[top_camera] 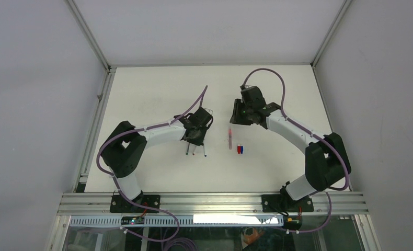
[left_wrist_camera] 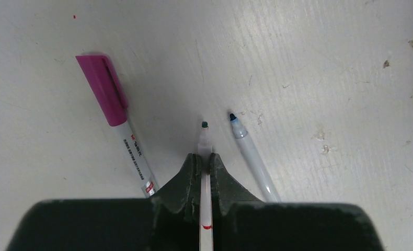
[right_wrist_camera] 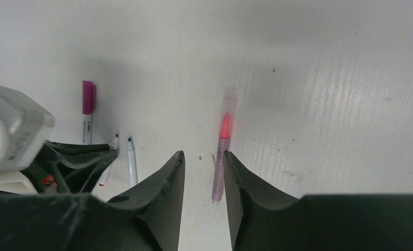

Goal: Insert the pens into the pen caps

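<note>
My left gripper (left_wrist_camera: 205,157) is shut on a thin white pen (left_wrist_camera: 204,138) with a dark tip and a red ring, low over the table. A white pen wearing a magenta cap (left_wrist_camera: 102,89) lies to its left. A grey pen (left_wrist_camera: 251,157) with a blue tip lies to its right. In the top view the left gripper (top_camera: 196,137) sits over these pens (top_camera: 195,151). My right gripper (right_wrist_camera: 203,155) is open and hovers over a pink pen (right_wrist_camera: 221,157) lying close to its right finger. The pink pen also shows in the top view (top_camera: 229,137), with a red cap (top_camera: 238,149) and a blue cap (top_camera: 241,149) beside it.
The white table (top_camera: 157,89) is edged by an aluminium frame, with a rail (top_camera: 209,201) along the near side. Purple cables loop from both arms. The left gripper's body (right_wrist_camera: 73,162) shows in the right wrist view, next to the magenta-capped pen (right_wrist_camera: 88,102).
</note>
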`<act>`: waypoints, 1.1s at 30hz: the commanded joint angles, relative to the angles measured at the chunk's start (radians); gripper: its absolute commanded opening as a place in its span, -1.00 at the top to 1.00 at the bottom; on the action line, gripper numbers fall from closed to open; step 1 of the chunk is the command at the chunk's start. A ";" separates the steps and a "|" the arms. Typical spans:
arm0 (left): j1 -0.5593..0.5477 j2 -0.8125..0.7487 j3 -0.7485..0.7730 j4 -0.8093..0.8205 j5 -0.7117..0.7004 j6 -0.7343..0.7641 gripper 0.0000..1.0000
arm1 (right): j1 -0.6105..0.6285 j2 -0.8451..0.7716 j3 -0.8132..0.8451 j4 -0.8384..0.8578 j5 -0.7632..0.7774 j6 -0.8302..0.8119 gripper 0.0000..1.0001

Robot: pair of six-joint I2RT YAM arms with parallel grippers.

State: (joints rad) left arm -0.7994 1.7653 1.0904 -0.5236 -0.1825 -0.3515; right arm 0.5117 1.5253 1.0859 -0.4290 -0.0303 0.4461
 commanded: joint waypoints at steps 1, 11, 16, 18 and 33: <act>-0.007 -0.050 0.047 -0.005 -0.013 0.030 1.00 | 0.006 -0.048 -0.082 -0.044 -0.041 0.032 0.31; -0.007 -0.163 0.068 -0.005 0.001 0.058 1.00 | 0.086 -0.069 -0.172 -0.078 -0.040 0.065 0.34; -0.007 -0.205 0.051 -0.005 0.000 0.056 1.00 | 0.103 -0.062 -0.176 -0.090 -0.018 0.077 0.34; -0.007 -0.219 0.040 -0.003 -0.003 0.054 1.00 | 0.107 -0.064 -0.185 -0.094 -0.005 0.083 0.34; -0.007 -0.252 0.020 0.000 -0.011 0.060 1.00 | 0.107 -0.056 -0.252 -0.065 0.024 0.106 0.34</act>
State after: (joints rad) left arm -0.7990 1.5551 1.1130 -0.5392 -0.1833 -0.3031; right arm 0.6132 1.4742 0.8516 -0.5251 -0.0216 0.5350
